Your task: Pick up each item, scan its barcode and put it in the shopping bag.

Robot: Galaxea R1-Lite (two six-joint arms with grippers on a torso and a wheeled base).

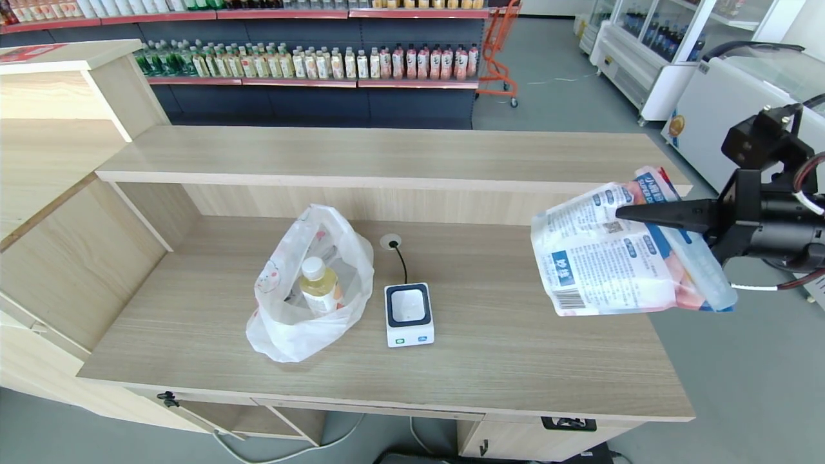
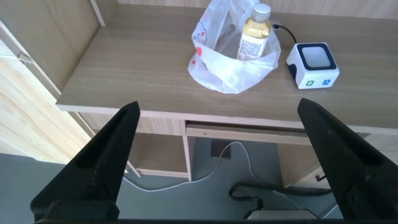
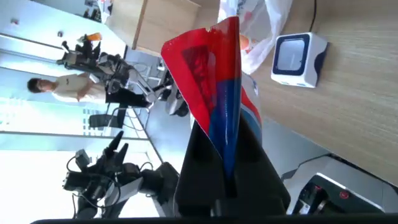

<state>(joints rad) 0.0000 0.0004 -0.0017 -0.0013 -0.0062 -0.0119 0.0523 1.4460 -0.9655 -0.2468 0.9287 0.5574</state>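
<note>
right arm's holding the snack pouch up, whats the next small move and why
Probably swing the right gripper left and down so the snack pouch sits over the scanner, with the barcode turned towards its window. The pouch hangs near the counter's right end, well clear of the scanner, and its barcode faces the head camera, so it likely isn't scanned yet.

Bright, even indoor light, faint soft shadows on the counter [image 1: 515,361], straight edges bowing outward.
</note>
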